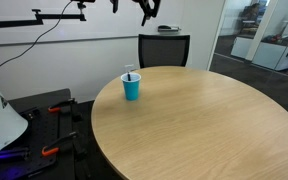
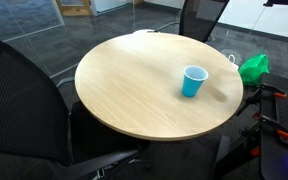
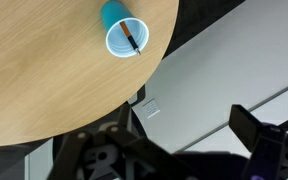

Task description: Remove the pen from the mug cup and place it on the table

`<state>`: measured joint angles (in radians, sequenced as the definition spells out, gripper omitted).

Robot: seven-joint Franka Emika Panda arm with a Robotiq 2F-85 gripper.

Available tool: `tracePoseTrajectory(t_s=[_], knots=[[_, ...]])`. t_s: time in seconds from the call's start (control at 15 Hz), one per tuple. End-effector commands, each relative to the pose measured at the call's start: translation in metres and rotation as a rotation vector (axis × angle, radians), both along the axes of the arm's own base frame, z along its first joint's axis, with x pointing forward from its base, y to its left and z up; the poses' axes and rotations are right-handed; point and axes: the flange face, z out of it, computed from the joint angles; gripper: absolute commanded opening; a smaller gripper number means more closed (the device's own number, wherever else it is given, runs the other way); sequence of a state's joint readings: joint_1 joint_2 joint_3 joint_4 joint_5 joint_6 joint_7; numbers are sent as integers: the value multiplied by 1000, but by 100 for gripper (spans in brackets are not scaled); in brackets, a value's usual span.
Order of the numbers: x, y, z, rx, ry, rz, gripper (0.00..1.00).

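Observation:
The blue cup (image 1: 131,87) stands upright on the round tan table (image 1: 204,120), near its edge. It also shows in an exterior view (image 2: 193,81) and in the wrist view (image 3: 123,36). The dark pen (image 3: 134,40) leans inside the cup, and its tip pokes above the rim in an exterior view (image 1: 130,72). My gripper (image 1: 147,8) hangs high above the table's far edge, well away from the cup. In the wrist view its dark fingers (image 3: 174,140) are spread apart and empty, in front of the white wall beyond the table.
A black office chair (image 1: 164,48) stands at the table's far side. Another dark chair (image 2: 24,100) is close to the table. Robot equipment and cables (image 1: 24,125) lie on a raised black stand beside the table. A green object (image 2: 253,67) sits past the table edge.

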<state>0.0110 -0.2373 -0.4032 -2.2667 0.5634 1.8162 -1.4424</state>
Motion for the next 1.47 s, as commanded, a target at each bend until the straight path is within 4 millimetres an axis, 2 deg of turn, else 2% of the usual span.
tracePoseTrajectory(t_s=[0.0, 0.53, 1.07, 1.13, 1.4], knots=[[13, 14, -13, 67, -104, 146, 100], [27, 35, -62, 104, -303, 411, 100], [42, 56, -110, 40, -375, 438, 100], [40, 51, -101, 50, -353, 439, 100], [40, 53, -107, 52, -342, 441, 100]])
